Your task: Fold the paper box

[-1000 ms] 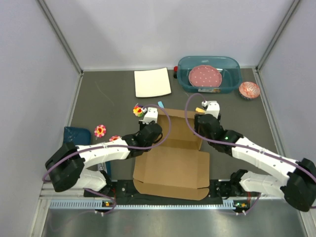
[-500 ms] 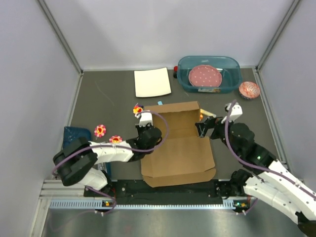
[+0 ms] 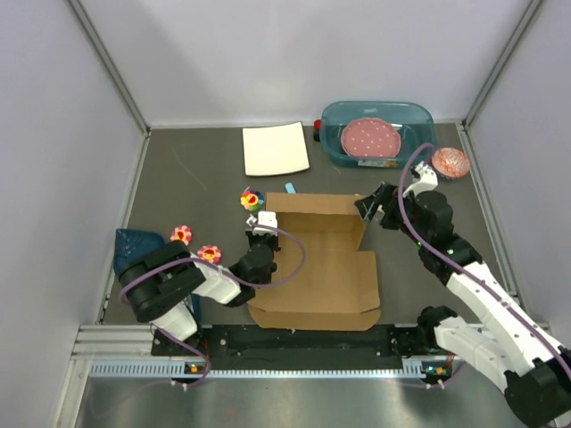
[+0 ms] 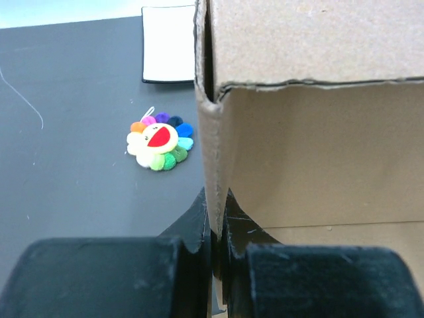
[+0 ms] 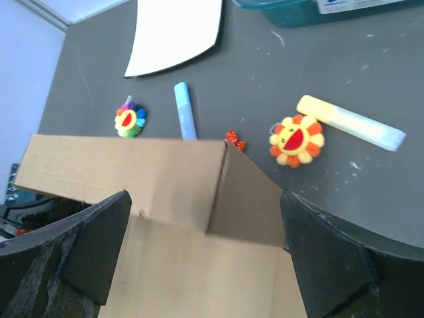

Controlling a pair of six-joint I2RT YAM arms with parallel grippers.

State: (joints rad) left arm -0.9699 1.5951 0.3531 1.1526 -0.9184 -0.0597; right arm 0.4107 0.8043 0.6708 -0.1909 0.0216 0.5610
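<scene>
1. Paper box (image 3: 312, 272): brown corrugated blank, partly raised. It lies between the two sets of jaws, its left edge inside the left pair.
2. Left gripper (image 4: 214, 207): clenched on the box's left side wall (image 4: 207, 152), a finger on each face of the card.
3. Right gripper (image 5: 212, 255): released, with the jaws spread wide. The box's far right corner stands between and just ahead of them. No contact shows.
4. Far wall (image 3: 317, 218): stands upright, ahead of both grippers.
5. Near panel (image 3: 312, 305): lies flat behind the jaws, tabs untucked.
6. Progress, as judged: early to middle. Three walls are up, while the near panel and the locking tabs appear left to do.
7. Rainbow flower toy (image 4: 161, 138): left of the left jaws, apart from the box.
8. Blue marker (image 5: 185, 119): beyond the far wall, ahead of the left jaws.
</scene>
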